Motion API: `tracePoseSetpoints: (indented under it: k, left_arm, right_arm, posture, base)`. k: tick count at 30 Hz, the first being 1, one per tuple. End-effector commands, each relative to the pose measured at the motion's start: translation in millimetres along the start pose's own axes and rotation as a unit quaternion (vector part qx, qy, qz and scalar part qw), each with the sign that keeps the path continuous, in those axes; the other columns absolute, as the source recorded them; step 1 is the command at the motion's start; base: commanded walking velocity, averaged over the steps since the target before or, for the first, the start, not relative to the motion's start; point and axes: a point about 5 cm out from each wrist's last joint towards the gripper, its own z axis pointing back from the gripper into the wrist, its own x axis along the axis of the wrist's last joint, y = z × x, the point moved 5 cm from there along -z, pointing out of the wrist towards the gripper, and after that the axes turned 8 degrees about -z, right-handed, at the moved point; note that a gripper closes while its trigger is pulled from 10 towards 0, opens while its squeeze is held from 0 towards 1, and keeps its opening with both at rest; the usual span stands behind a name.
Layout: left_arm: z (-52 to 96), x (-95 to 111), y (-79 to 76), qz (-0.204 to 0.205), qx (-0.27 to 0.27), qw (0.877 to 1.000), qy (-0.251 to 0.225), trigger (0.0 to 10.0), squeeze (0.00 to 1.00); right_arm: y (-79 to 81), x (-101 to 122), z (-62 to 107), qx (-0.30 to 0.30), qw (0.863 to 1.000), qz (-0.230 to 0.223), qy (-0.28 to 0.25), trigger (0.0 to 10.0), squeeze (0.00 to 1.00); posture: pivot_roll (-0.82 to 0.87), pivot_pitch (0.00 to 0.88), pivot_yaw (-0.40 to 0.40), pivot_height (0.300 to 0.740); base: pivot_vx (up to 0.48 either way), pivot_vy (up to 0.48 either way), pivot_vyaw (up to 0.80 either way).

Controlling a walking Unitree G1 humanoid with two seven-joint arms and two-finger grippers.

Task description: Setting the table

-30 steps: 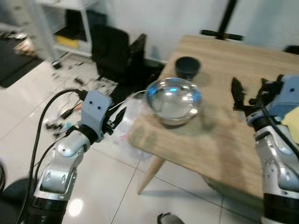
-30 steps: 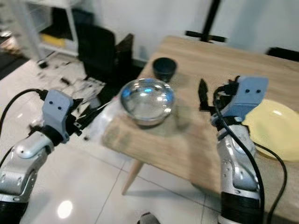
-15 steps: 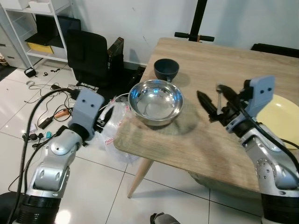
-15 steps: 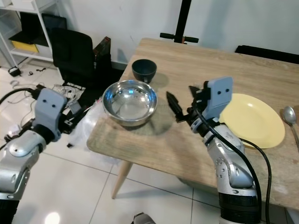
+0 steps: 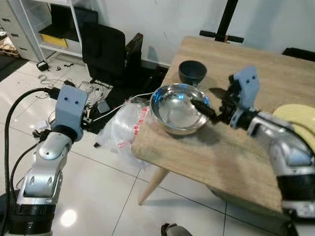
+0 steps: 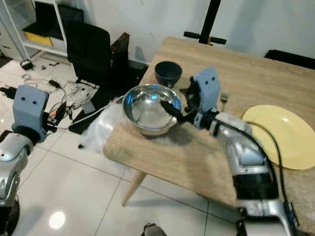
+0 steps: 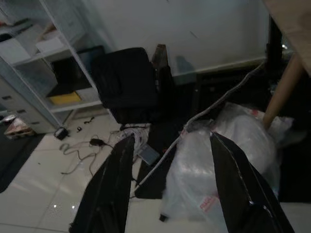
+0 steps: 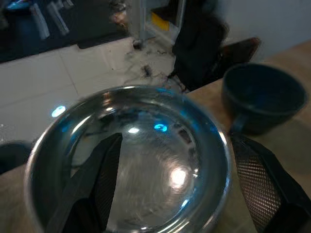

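A shiny steel bowl [image 5: 177,115] stands near the left front corner of the wooden table [image 5: 236,162]. Behind it is a small dark blue cup [image 5: 192,72]. My right gripper [image 5: 199,105] is open and straddles the steel bowl's [image 8: 131,155] right rim: one finger [image 8: 92,194] reaches inside the bowl and the other [image 8: 262,189] stays outside it. A yellow plate [image 6: 283,135] lies on the table to the right, with a fork [image 6: 224,100] between it and the dark cup. My left gripper [image 7: 170,141] is open and hangs over the floor, left of the table.
A crumpled clear plastic bag [image 5: 123,130] lies on the tiled floor by the table's left leg. Cables [image 5: 93,93] run across the floor behind it. A black chair [image 5: 106,51] and a white shelf [image 5: 49,29] stand further back on the left.
My right gripper has swung left from open table beside the steel bowl to straddle its rim. The camera has shifted. My left arm stays off the table.
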Motion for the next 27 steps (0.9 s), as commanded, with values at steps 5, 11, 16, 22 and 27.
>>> tracePoseSetpoints:
  k: [5, 11, 16, 22, 27]
  left_arm:
    - [5.9, 4, 5.5, -0.013, -0.036, 0.999, -0.007, 10.0, 0.00]
    - [24.6, 20, -13.3, -0.015, -0.170, 0.985, -0.032, 10.0, 0.00]
    - [35.8, 35, -22.3, -0.016, -0.243, 0.968, -0.054, 10.0, 0.00]
    - [46.1, 46, -30.6, -0.013, -0.293, 0.954, -0.068, 10.0, 0.00]
    - [47.5, 50, -29.8, -0.011, -0.300, 0.951, -0.070, 10.0, 0.00]
  right_arm:
    - [-28.1, 0, -0.9, -0.024, 0.999, -0.013, 0.040, 10.0, 0.00]
    - [-35.3, -8, -7.7, -0.006, 0.995, -0.078, 0.060, 10.0, 0.00]
    - [-37.9, -21, -12.8, -0.003, 0.991, -0.112, 0.075, 10.0, 0.00]
    - [-39.9, -38, -15.8, -0.003, 0.987, -0.122, 0.101, 10.0, 0.00]
    - [-37.1, -58, -18.1, 0.000, 0.984, -0.123, 0.130, 10.0, 0.00]
  posture:
    - [-0.05, 0.051, 0.027, 0.740]
    - [-0.03, 0.072, 0.028, 0.740]
    - [-0.02, 0.082, 0.031, 0.740]
    - [-0.01, 0.088, 0.031, 0.740]
    - [0.00, 0.089, 0.030, 0.740]
  base:
    - [0.000, 0.000, 0.00]
    - [0.000, 0.000, 0.00]
    - [0.000, 0.000, 0.00]
    - [0.000, 0.000, 0.00]
    - [0.000, 0.000, 0.00]
